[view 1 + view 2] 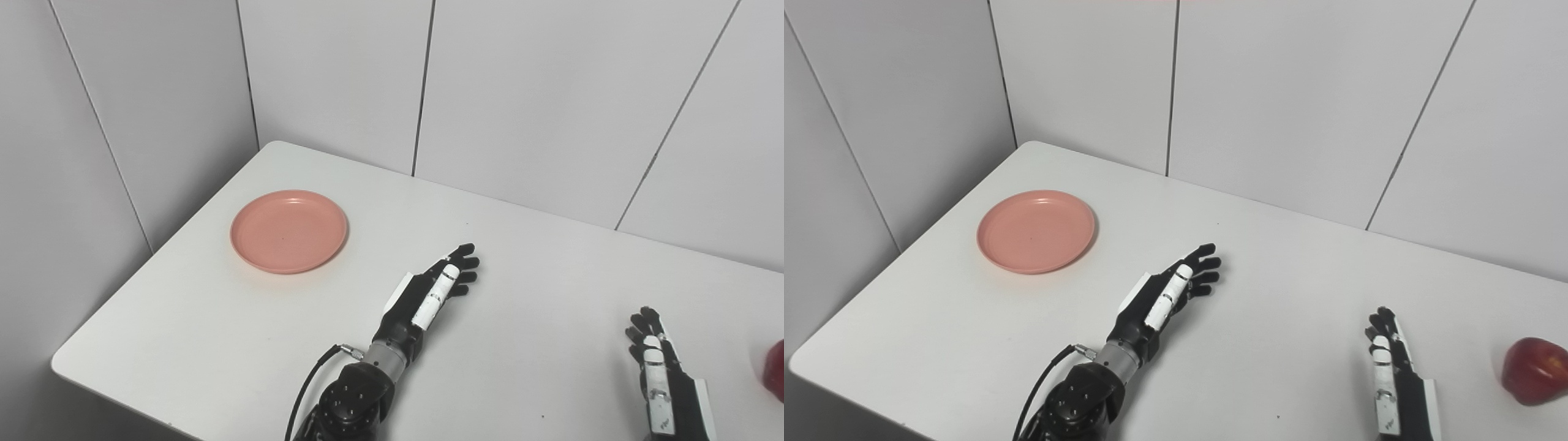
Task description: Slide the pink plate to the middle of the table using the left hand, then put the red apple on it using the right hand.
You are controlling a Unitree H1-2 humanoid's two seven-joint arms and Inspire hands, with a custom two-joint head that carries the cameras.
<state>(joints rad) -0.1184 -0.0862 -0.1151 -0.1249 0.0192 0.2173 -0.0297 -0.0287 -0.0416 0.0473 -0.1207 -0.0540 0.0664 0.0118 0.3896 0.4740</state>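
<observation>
- Nearest me, at the right of the white table (1286, 257), the right hand (1391, 378) rests low with its fingers stretched out and apart, holding nothing.
- The red apple (1535, 370) sits on the table just to the outer side of that hand, close by but not touching it; the right hand is plainly the nearer one to it.
- A little further in, near the table's middle, the left hand (432, 294) is held out edge-on, fingers straight, loosely spread and empty, pointing up and to the right.
- Further back and off to the left lies the pink plate (289, 231), flat on the table near the left edge, well apart from the left hand.
- That is what the first step turns on, I'd say: the plate lies left of and beyond the left fingertips (465, 262), which point away from it, so the hand must swing left and reach past the rim before it can draw the plate toward the centre.
</observation>
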